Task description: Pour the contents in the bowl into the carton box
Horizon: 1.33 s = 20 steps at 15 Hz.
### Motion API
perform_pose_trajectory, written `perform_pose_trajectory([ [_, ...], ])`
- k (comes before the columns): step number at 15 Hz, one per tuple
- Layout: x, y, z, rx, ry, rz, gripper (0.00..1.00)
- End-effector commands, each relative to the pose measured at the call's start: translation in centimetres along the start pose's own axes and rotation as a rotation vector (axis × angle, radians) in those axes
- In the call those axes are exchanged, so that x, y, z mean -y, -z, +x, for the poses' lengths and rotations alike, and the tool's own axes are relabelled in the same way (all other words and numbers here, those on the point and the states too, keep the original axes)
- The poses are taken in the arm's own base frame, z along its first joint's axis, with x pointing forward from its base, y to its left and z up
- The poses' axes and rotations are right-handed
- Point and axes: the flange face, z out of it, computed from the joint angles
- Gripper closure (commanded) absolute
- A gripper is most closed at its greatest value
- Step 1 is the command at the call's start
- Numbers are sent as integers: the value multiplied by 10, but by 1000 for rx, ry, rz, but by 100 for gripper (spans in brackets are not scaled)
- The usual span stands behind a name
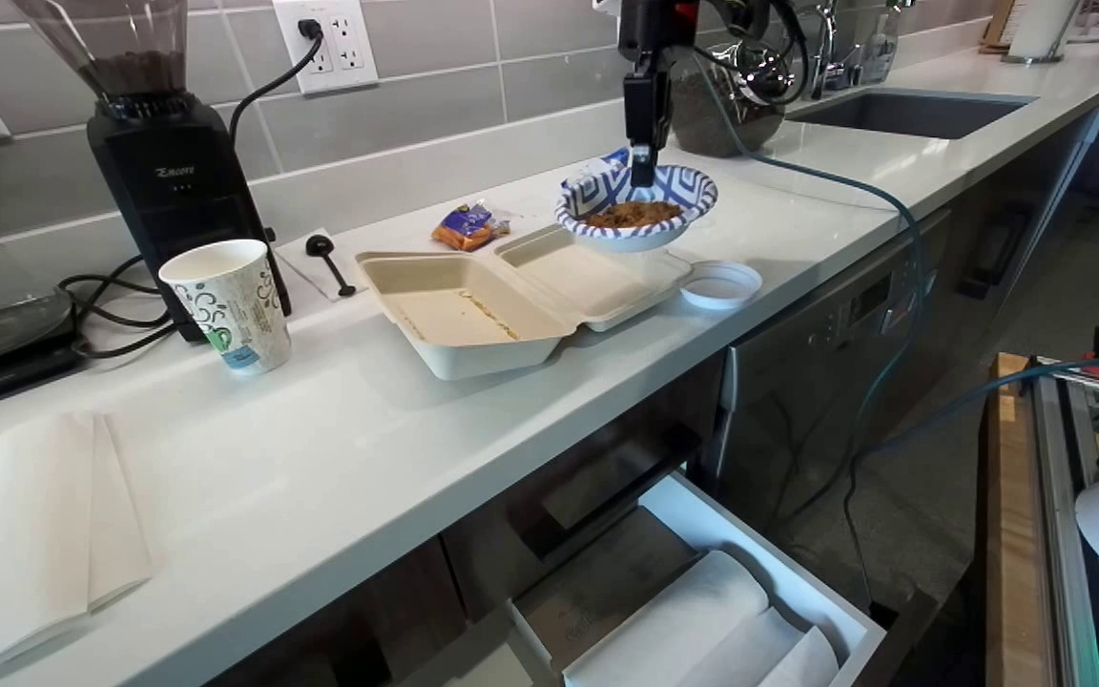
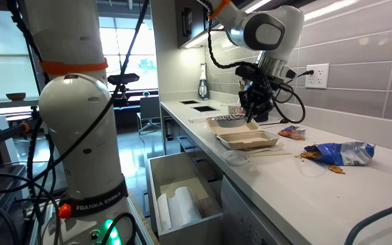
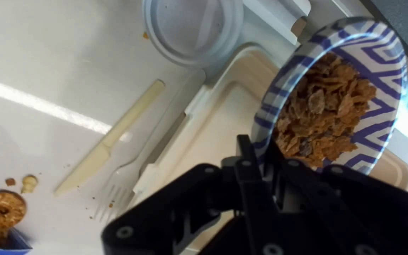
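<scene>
Fork (image 3: 126, 175) and knife (image 3: 102, 150) lie just beside the carton box (image 1: 445, 315); a white disc (image 1: 721, 285) sits near the front edge of my bench (image 1: 254, 458), a blue packet (image 2: 335, 154) toward the back edge. A tiled wall (image 1: 435, 57) rises along that back edge; a drawer (image 2: 175, 166) stands pulled out beneath the front one. My gripper (image 3: 260, 150) pinches the rim of the bowl (image 1: 631, 239), the contents (image 3: 326, 113) heaped in it, above the carton box.

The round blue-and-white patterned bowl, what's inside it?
A heap of brownish-orange flakes lies inside the bowl. The flakes cover whatever is under them; in the wrist view, the black gripper hides part of the bowl.
</scene>
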Motion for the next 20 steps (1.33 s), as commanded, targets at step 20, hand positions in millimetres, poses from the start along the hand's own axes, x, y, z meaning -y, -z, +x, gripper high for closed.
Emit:
perform_pose_trajectory([
  [20, 76, 4, 58, -255, 166, -74, 97],
])
